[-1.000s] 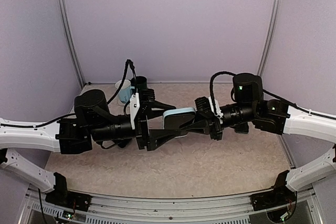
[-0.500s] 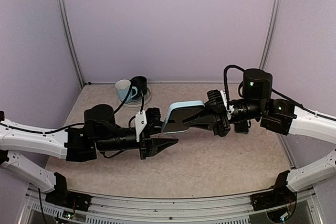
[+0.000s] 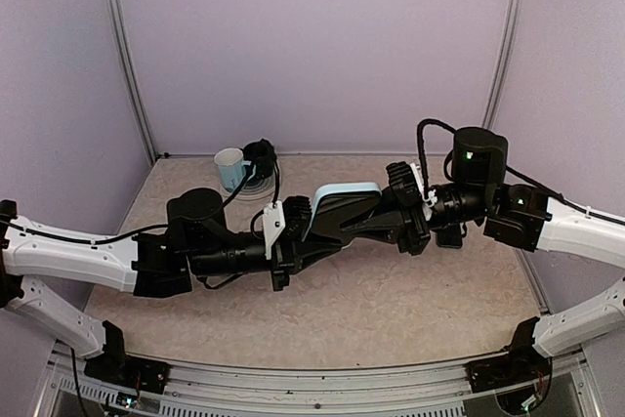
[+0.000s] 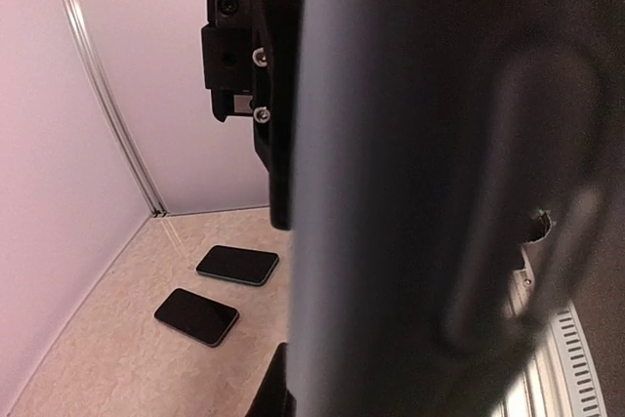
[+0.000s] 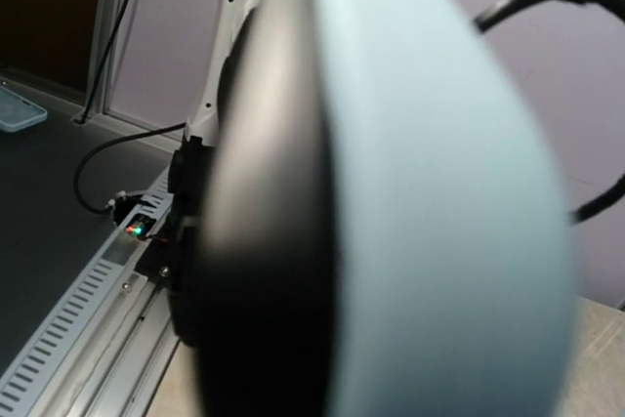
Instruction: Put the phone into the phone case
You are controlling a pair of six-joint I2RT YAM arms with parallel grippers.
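Note:
In the top view my right gripper [image 3: 356, 220] is shut on the light-blue phone case [image 3: 348, 189], held on edge above the middle of the table. A dark phone face [image 3: 338, 210] sits in its open side. My left gripper [image 3: 311, 244] is shut on the lower left edge of the case. The right wrist view is filled by the blurred blue case [image 5: 439, 202], with the dark phone [image 5: 264, 241] against it. A dark blurred surface [image 4: 439, 192] fills the left wrist view and hides my fingers.
Two spare black phones [image 4: 237, 264] [image 4: 196, 315] lie flat on the table near the wall corner, in the left wrist view, one also partly in the top view. A pale blue mug [image 3: 230, 165] and a dark mug [image 3: 260, 155] stand at the back left. Purple walls enclose the table.
My left gripper, open beside the case, moved down and shut on its lower edge. The right gripper lifted the case a little to the right.

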